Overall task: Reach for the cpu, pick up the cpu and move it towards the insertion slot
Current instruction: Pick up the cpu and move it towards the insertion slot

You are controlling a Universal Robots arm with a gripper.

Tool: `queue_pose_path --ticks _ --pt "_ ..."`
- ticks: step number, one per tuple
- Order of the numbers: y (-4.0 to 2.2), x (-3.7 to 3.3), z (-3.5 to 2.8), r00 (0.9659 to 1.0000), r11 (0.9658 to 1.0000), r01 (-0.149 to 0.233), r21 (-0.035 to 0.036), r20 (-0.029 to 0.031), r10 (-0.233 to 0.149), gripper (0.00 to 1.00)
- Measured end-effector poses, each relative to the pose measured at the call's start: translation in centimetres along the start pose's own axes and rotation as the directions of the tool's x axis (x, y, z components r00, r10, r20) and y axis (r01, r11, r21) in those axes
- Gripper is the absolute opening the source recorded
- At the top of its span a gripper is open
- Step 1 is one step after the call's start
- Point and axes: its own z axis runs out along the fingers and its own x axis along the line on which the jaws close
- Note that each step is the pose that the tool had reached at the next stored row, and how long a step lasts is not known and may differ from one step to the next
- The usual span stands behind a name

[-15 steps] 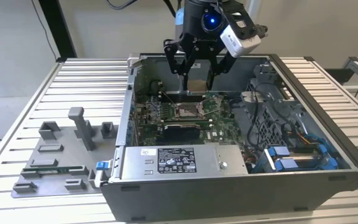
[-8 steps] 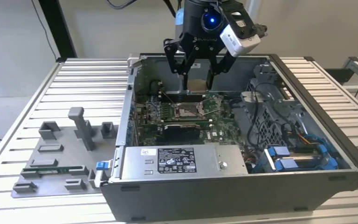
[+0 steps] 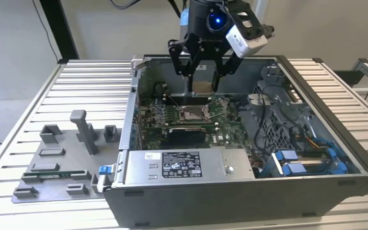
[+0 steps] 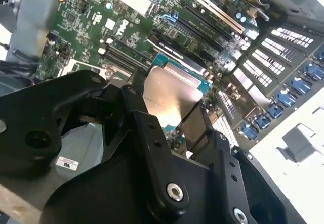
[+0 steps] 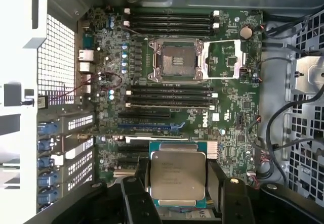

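Note:
My gripper (image 3: 203,76) hangs over the open computer case, shut on the cpu (image 3: 202,86), a thin square chip with a tan-looking metal lid facing up. In the first wrist view the cpu (image 5: 177,175) shows its silvery-grey face between the black fingers (image 5: 136,196), held above the green motherboard. The second wrist view has the cpu (image 4: 169,95) gripped edge to edge. The insertion slot (image 3: 192,113), a square socket with a shiny metal frame, lies on the board below and farther from the camera than the gripper. Its frame (image 5: 176,60) stands open, pale pin field exposed.
The grey case (image 3: 337,143) walls surround the board, with cables and blue-tabbed drive bays (image 3: 299,163) at the exterior view's right. A power supply (image 3: 180,165) sits at the case's near side. Grey plastic fixture blocks (image 3: 63,158) stand on the slatted table at the left.

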Motion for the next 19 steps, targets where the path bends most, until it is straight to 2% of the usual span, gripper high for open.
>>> queue_pose_path --ticks 9,13,19 --pt "0.33 0.01 0.11 1.0 1.0 0.0 0.0001 -0.0001 0.0 0.0" --pt "0.84 0.03 0.2 1.0 1.0 0.0 0.0002 -0.0001 0.0 0.0" --pt "1.98 0.05 0.46 1.0 1.0 0.0 0.0002 -0.0001 0.0 0.0"
